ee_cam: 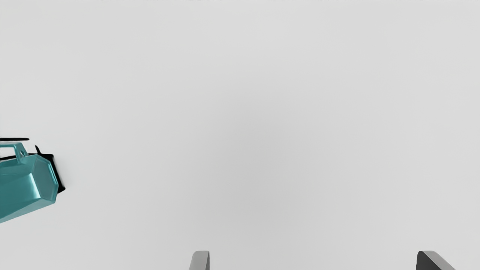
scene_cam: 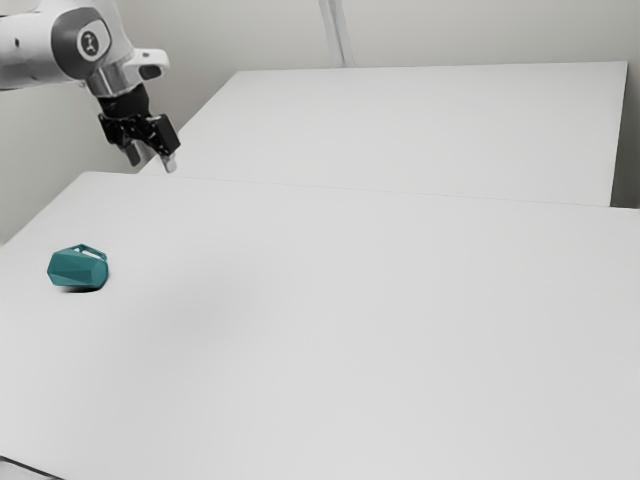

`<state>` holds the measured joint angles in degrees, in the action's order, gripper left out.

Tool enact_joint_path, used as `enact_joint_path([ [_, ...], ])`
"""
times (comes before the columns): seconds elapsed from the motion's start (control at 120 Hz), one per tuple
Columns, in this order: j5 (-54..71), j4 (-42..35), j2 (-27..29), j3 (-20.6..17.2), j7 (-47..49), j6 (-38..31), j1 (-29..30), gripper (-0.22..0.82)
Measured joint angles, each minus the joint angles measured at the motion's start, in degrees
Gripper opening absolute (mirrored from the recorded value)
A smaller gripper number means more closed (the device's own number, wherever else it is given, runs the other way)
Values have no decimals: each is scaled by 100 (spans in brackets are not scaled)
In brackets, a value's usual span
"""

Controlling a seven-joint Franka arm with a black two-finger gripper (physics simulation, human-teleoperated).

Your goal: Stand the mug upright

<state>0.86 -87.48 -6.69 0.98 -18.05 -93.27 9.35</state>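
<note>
Up in the air near the exterior view's upper left is my gripper [scene_cam: 153, 163], well above the table and away from the mug. In the wrist view the gripper [ee_cam: 313, 260] is open, its two fingertips wide apart with nothing between them. A teal faceted mug [scene_cam: 77, 269] lies on its side on the table, its handle facing up in the exterior view. The wrist view has part of the mug [ee_cam: 28, 183], with its handle and one end visible and the rest cut off by the picture's edge.
The white table [scene_cam: 350, 330] stretches out under the arm. Behind it stands another pale flat surface [scene_cam: 420, 130], against a light wall. A dark thin line [scene_cam: 30, 468] crosses the exterior view's lower left corner.
</note>
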Motion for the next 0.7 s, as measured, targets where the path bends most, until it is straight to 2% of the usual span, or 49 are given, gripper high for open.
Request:
enact_joint_path([
  [0.1, -5, -63, 37, 52, -22, -143, 13, 60],
  [0.175, -70, -232, 98, 282, -31, -211, -42, 60],
  [0.367, -458, -1746, 868, 997, -48, -762, 96, 60],
  [0.517, -896, -2627, 1164, 1050, -200, -1415, 1039, 60],
  [0.642, -1667, -2805, 1137, 987, -719, -1811, 2056, 60],
  [0.7, -1912, -2843, 1101, 834, -1064, -1916, 2580, 60],
])
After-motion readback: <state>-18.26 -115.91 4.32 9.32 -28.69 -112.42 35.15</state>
